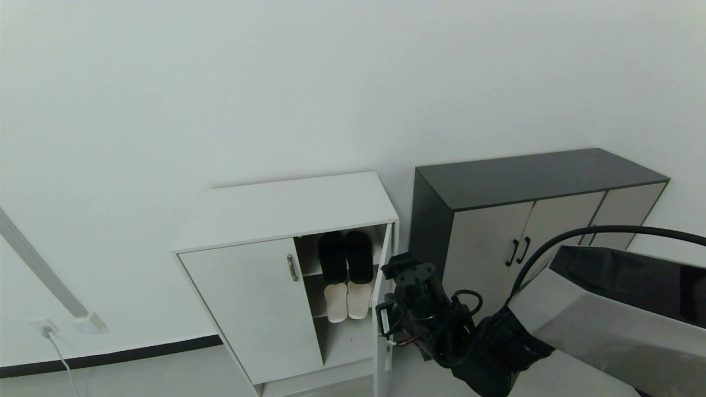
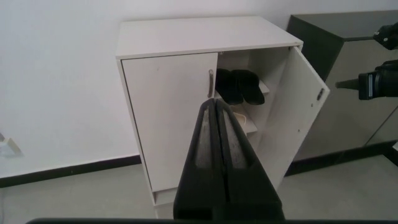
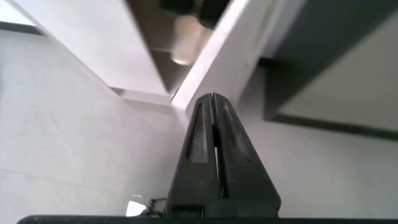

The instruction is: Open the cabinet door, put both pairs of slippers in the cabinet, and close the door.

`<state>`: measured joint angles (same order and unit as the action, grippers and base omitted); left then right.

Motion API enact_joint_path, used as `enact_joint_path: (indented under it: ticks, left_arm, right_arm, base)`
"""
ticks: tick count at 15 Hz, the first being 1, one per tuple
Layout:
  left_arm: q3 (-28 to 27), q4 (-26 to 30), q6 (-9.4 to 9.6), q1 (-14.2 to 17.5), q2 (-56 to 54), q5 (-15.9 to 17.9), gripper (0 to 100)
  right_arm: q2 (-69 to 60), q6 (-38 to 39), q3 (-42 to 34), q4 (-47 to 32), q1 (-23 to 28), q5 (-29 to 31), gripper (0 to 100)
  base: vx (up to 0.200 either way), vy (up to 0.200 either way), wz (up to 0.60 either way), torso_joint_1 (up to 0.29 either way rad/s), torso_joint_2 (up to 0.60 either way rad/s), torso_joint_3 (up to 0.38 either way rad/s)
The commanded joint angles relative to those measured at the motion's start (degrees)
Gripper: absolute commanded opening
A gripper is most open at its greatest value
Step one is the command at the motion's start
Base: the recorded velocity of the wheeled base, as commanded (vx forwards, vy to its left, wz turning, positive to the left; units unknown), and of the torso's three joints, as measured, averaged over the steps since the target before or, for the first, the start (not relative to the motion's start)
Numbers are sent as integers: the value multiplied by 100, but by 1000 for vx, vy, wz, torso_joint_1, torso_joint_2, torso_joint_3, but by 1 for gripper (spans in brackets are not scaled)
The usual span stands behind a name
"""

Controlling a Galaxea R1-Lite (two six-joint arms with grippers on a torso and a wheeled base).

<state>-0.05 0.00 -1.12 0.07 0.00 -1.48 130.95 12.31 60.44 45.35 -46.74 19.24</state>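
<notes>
Two black slippers (image 1: 346, 256) sit high up inside the white cabinet (image 1: 276, 212), with two white slippers (image 1: 347, 300) just below them. Its right door (image 2: 305, 112) stands open. The right claw (image 3: 213, 99) is closed, just beside that door. The left claw (image 2: 214, 102) is closed too, holding nothing.

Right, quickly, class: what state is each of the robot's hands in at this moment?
Left hand: closed, holding nothing.
Right hand: closed, holding nothing.
</notes>
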Motion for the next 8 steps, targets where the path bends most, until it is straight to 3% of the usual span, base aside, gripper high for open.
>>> enact_joint_path:
  ticks: [1,8]
  left_arm:
    - [-4,0,-2,1,0,-11,0]
    - [-4,0,-2,1,0,-11,0]
  right_arm:
    - [-298,-27,-296,158,-46,-139,0]
    - [-878,-396,-674,202,-55,-236,0]
  base:
    - [0,0,0,0,0,0]
    - [0,0,0,0,0,0]
